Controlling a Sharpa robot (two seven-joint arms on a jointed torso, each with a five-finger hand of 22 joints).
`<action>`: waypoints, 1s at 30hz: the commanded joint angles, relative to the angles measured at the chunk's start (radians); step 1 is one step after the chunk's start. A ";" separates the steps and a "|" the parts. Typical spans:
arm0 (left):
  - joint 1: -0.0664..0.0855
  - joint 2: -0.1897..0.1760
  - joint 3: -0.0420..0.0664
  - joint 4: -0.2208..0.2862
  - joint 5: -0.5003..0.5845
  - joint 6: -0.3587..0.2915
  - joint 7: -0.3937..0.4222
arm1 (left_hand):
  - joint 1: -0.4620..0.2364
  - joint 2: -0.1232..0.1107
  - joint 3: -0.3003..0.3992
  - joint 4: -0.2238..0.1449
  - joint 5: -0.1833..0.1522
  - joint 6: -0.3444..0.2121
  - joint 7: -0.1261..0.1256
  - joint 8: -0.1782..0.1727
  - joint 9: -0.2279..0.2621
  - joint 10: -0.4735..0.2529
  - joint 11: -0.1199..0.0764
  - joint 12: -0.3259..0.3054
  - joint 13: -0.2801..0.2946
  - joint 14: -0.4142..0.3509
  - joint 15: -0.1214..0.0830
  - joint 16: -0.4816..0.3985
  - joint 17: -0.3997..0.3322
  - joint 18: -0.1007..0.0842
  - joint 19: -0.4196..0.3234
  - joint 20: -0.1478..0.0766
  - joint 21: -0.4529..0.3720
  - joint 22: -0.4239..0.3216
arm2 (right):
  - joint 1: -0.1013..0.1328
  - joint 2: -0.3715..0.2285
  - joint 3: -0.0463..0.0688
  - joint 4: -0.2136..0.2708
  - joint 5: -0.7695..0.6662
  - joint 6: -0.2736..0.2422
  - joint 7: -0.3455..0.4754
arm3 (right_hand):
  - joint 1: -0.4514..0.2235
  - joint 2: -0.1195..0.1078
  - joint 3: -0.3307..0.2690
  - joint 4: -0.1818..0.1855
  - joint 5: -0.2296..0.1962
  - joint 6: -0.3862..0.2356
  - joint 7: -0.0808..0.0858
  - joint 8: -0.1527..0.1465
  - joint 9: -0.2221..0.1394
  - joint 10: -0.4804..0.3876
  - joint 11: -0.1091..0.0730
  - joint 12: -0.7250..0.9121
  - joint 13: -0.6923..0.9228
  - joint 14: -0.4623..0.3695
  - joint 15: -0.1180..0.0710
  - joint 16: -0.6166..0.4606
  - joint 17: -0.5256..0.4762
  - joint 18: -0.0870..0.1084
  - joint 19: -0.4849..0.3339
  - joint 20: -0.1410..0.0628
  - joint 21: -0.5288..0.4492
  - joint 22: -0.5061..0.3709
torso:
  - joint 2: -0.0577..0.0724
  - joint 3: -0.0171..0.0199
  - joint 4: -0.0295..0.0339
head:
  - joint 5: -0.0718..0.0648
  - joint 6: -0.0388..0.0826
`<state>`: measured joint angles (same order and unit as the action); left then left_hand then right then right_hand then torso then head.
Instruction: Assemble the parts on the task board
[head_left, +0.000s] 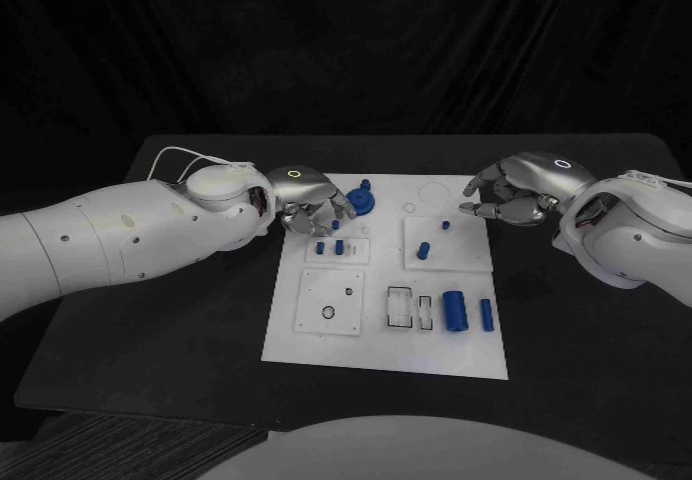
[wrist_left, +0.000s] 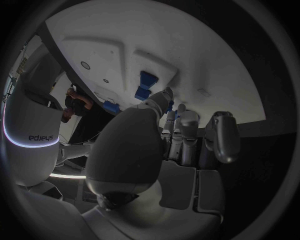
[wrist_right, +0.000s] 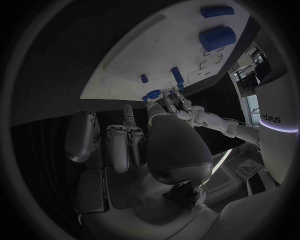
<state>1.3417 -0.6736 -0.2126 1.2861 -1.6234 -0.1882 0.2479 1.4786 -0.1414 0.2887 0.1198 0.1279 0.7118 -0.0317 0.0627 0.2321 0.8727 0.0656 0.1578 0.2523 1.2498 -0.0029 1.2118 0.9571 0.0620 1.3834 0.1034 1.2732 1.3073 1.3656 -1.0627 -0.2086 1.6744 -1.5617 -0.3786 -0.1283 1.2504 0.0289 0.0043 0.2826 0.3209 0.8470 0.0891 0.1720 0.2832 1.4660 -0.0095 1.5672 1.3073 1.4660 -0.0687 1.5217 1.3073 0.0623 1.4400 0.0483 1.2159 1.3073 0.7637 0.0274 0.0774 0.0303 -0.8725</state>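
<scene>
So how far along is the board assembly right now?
Early to midway, I'd judge. Small pegs already stand in the task board's upper blocks, and a round blue part sits near the top edge. The left hand and the right hand hover there, seemingly holding nothing. The large cylinder and the bar lie loose beside open slots.

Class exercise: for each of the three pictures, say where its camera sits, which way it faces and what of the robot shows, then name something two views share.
Head view: on the robot's head, facing down at the task board; both arms show, with the left hand and the right hand.
Left wrist view: behind the left hand, facing the board.
Right wrist view: behind the right hand, facing the board and the left arm.
Shared: the large blue cylinder.
</scene>
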 joint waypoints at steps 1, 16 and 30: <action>-0.002 -0.002 0.001 -0.001 -0.001 -0.039 -0.011 | 0.003 0.008 -0.031 0.004 -0.003 -0.112 -0.016 -0.007 -0.043 -0.031 0.007 -0.001 -0.001 -0.009 0.003 -0.006 -0.007 0.007 -0.007 0.000 -0.008 0.171 | -0.003 -0.001 0.001 0.001 -0.002 0.004 -0.003 | 0.007 0.002 0.003 -0.002 0.005 0.010 -0.001 -0.004 -0.001 0.105 0.006 0.004 0.263 0.090 0.005 -0.005 0.224 0.012 -0.005 -0.001 -0.005 0.163 | 0.000 0.0002 0.0006 | 0.000 0.000; 0.007 -0.084 0.001 0.037 -0.001 -0.156 0.019 | 0.044 0.014 -0.095 0.071 -0.008 -0.155 -0.027 0.004 -0.089 -0.064 0.006 0.045 0.010 -0.110 0.005 -0.100 -0.146 0.029 -0.075 0.006 -0.130 0.140 | 0.020 -0.035 0.001 0.034 -0.002 -0.003 -0.013 | 0.081 -0.022 0.011 -0.005 0.004 0.032 -0.001 -0.008 -0.010 -0.100 0.005 -0.246 0.056 0.053 0.003 -0.141 0.126 0.027 -0.029 -0.004 -0.087 0.141 | 0.000 -0.0004 0.0008 | -0.014 0.000; 0.062 -0.235 0.001 0.120 0.724 -0.013 0.391 | -0.203 0.083 -0.281 0.161 0.057 0.064 0.065 0.005 -0.104 -0.482 -0.060 0.206 0.014 -0.903 0.001 -0.921 -0.566 0.083 -0.973 0.041 -1.214 -0.267 | 0.150 -0.049 0.001 0.106 -0.116 0.197 -0.069 | 0.234 -0.126 0.086 -0.033 0.048 0.043 -0.049 -0.053 -0.033 -0.557 0.080 -1.330 -0.814 -0.123 0.045 -0.634 -0.280 0.094 -0.193 0.036 -0.596 -0.020 | -0.001 -0.0021 0.0014 | -0.033 0.000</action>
<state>1.4002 -0.9065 -0.2123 1.3968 -1.2519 -0.2957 0.4752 1.2861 -0.0597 0.0204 0.2809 0.1857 0.7799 0.0338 0.0718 0.1291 0.4049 0.0058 0.3704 0.2718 0.3520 0.0019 0.3036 0.3851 0.1475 0.4231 0.1446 0.0842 1.0491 1.5113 -1.1142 -0.2075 1.7737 -1.6056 -0.2863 -0.1581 1.4752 -0.0960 0.0847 0.2550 0.3710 0.8884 0.0473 0.1217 0.2507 0.9219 0.0688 0.2570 0.5118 1.3510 -0.0252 0.9050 1.0415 0.1494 1.2534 0.0837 0.6405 1.2938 0.7626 0.0257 0.0780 -0.0013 -0.8725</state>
